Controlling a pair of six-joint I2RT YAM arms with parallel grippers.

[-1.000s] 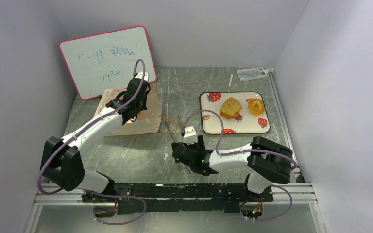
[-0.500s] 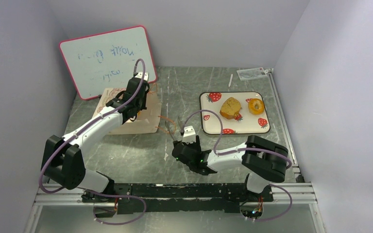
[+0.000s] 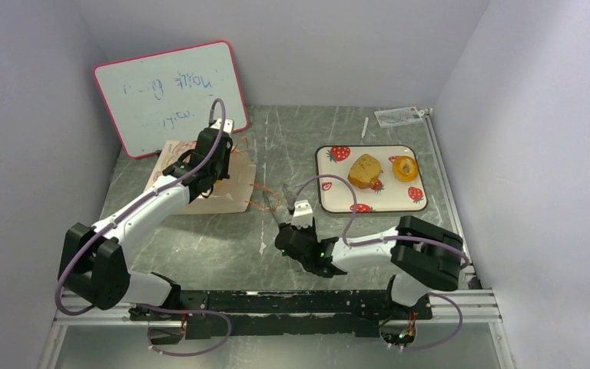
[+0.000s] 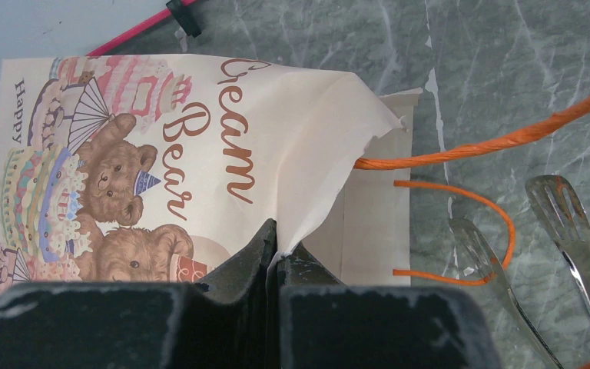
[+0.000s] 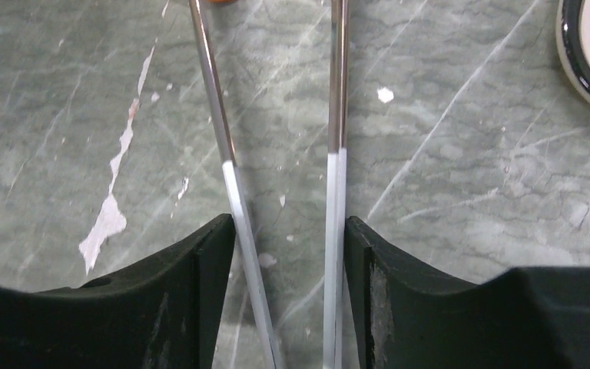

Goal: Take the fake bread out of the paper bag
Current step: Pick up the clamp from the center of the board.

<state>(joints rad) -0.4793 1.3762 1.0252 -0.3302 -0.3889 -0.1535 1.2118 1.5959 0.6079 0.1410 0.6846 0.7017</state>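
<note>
The fake bread (image 3: 365,171), a brown loaf chunk and an orange ring, was found lying on the strawberry-printed tray (image 3: 330,198). The paper bag (image 4: 292,138) was laid flat to the left of the tray, its upper mouth edge pinched by the clenched left gripper (image 4: 274,254). A pair of metal tongs (image 5: 336,92), between bag and tray, was grasped by the right gripper (image 5: 288,238).

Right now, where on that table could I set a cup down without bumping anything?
Bare table lies at the back, between the paper bag and the strawberry tray, and in front of the bag toward the near edge. It is crowded where the tongs lie by the bag's orange handles.
</note>
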